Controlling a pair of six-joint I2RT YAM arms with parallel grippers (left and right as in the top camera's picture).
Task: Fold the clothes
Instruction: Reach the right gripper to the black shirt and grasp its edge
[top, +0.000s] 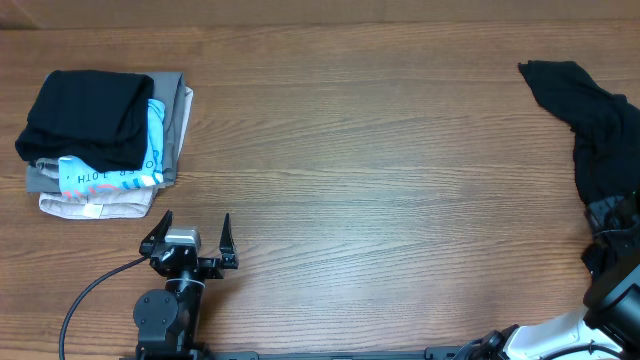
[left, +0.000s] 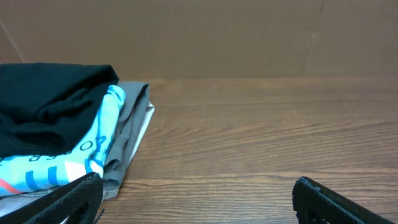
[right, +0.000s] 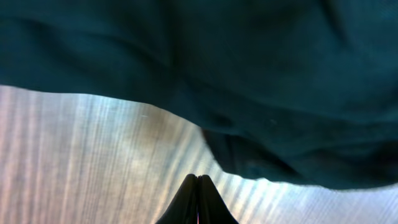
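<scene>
The clothes, one crumpled black T-shirt (top: 598, 130), lie at the table's far right edge. In the right wrist view the dark fabric (right: 249, 74) fills the upper half. My right gripper (right: 198, 180) is shut, its fingertips pressed together over bare wood just short of the shirt's near edge, with no cloth showing between them. From overhead, the right gripper (top: 598, 250) sits at the shirt's near end. My left gripper (top: 193, 236) stands wide open and empty near the front left; in its own view the left gripper (left: 199, 202) has only wood between the fingers.
A pile of folded garments lies at the left: a black one (top: 85, 115) on top, a light-blue printed one (top: 150, 150), a grey one (top: 180, 105) and a beige one (top: 95, 205). The pile (left: 74, 130) lies just ahead-left of the left gripper. A cable (top: 95, 290) trails from the left arm.
</scene>
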